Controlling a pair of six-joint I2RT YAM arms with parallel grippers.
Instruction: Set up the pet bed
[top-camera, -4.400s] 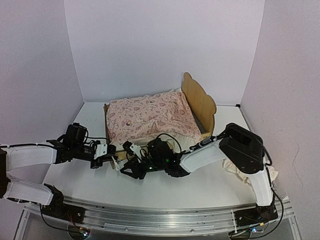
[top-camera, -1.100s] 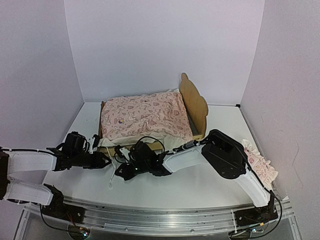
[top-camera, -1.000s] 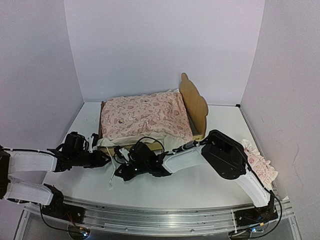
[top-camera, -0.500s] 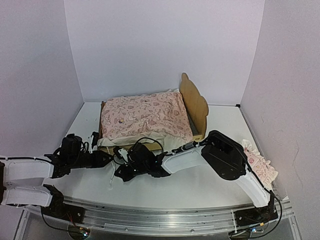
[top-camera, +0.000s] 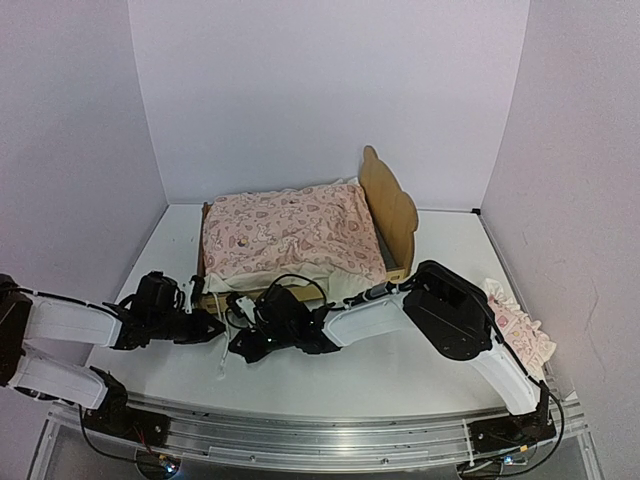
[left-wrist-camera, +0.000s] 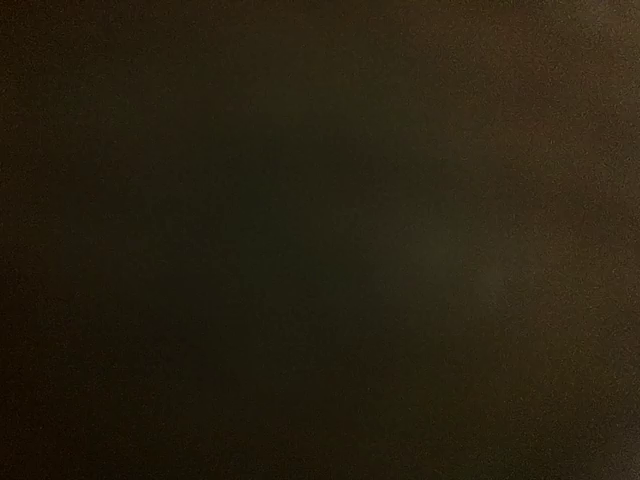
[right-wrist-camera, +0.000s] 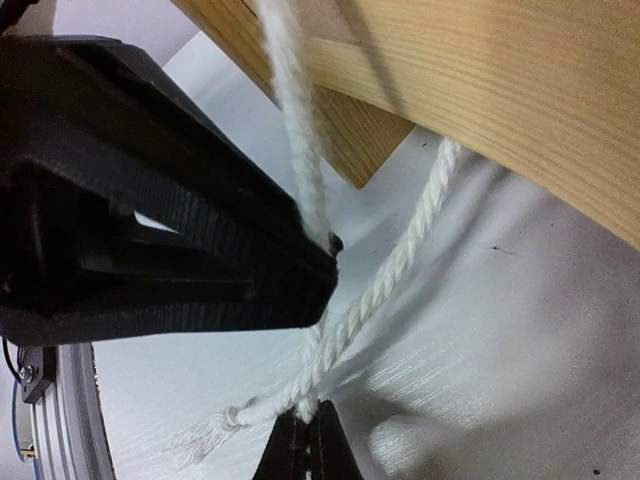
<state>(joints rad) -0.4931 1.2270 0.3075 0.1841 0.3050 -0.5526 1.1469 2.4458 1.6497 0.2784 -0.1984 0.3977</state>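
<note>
The pet bed (top-camera: 391, 207) stands mid-table, its pale-wood headboard at the right and a pink heart-print quilt (top-camera: 285, 235) spread over it. Both arms reach low to its near-left foot corner. My right gripper (right-wrist-camera: 305, 438) is shut on a white cord (right-wrist-camera: 385, 285) that hangs from the wooden frame (right-wrist-camera: 500, 90); in the top view my right gripper (top-camera: 241, 340) is just right of my left gripper (top-camera: 212, 326). A black ribbed finger (right-wrist-camera: 200, 250) fills the left of the right wrist view, with another cord strand running behind its tip. The left wrist view is entirely dark.
A ruffled pink pillow (top-camera: 520, 330) lies at the table's right edge beside the right arm. The cord's frayed end (top-camera: 221, 366) trails on the white table in front of the grippers. Walls enclose the table on three sides.
The left arm has shifted a little, still close to the bed's foot corner and the right gripper. The right arm and the bed have stayed put over the last second.
</note>
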